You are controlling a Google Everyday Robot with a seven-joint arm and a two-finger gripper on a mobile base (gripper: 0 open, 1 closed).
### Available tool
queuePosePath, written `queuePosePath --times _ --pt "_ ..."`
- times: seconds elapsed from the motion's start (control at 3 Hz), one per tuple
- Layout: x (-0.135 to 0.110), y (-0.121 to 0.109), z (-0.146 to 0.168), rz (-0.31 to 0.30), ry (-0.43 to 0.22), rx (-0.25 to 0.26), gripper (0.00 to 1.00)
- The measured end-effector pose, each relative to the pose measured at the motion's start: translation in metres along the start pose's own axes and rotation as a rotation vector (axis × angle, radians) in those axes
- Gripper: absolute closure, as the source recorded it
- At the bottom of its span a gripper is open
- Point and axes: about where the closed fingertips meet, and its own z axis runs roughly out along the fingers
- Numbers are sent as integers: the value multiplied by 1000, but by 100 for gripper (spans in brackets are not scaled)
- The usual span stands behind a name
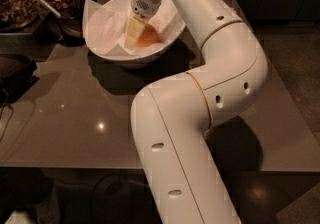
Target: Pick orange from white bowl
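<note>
While the arm (225, 68) reaches over the table (70, 118), I note the gripper (136, 38) down inside the bowl (125, 57), against the orange (148, 38), which lies on paper (107, 23). Grip state: cannot tell.

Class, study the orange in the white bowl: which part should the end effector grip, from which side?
Grip the orange across its middle, from above. It is round and smooth, so opposite sides hold best, and the raised rim of the white bowl likely blocks a sideways approach. The end effector is inside the bowl, at the orange.
</note>
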Motion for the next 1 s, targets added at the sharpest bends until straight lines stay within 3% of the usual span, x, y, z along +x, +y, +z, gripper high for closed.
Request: queuePosePath --times 0.33,1.0 --pt "0 0 0 0 0 0 0" --pt "-6 -2 -14 -5 -25 31 0"
